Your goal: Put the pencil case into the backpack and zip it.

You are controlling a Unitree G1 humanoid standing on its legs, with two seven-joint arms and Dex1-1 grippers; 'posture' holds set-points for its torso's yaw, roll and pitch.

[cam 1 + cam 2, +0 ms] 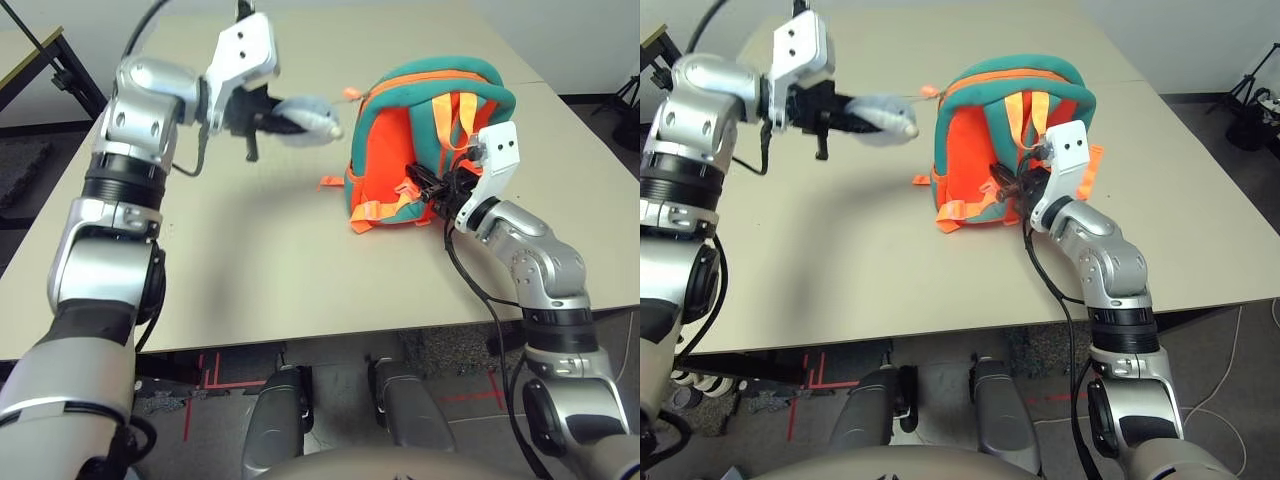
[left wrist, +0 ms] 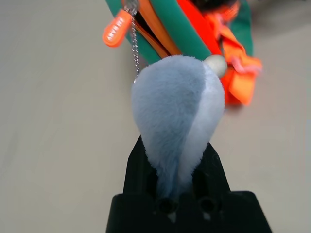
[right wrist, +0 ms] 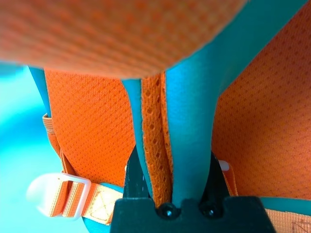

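Backpack [image 1: 425, 140] stands upright on the beige table [image 1: 250, 260], strap side toward the robot, right of table centre. Orange body, teal trim, orange straps hanging down its back panel, a clear buckle [image 3: 51, 194] low on one strap. Strap ends trail onto the tabletop at its base.

Left gripper [image 1: 262, 122] raised above the table, well left of the backpack, pointing toward it. Its fingers [image 2: 133, 167] are closed on the narrow end of the grey-white plush [image 2: 177, 116]; the fat end sticks out past the fingertips. The plush hangs in the air, clear of the tabletop, casting a shadow below. A thin bead chain [image 2: 135, 46] runs from the plush toward the backpack's top edge, next to an orange zip pull [image 2: 115, 29]. In the left wrist view the zip line by the pull shows a dark gap; how far the zip is drawn cannot be told.

Right gripper [image 1: 425, 180] level, pressed against the backpack's back panel. Its fingers [image 3: 133, 177] are nearly closed, pinching a fold of teal edging and orange mesh webbing between them.

Pencil case: cannot tell where it is from these views.

Around: second table at far left, dark stand legs on the floor at far right, red tape marks on the floor under the table edge. Tabletop between the arms bare
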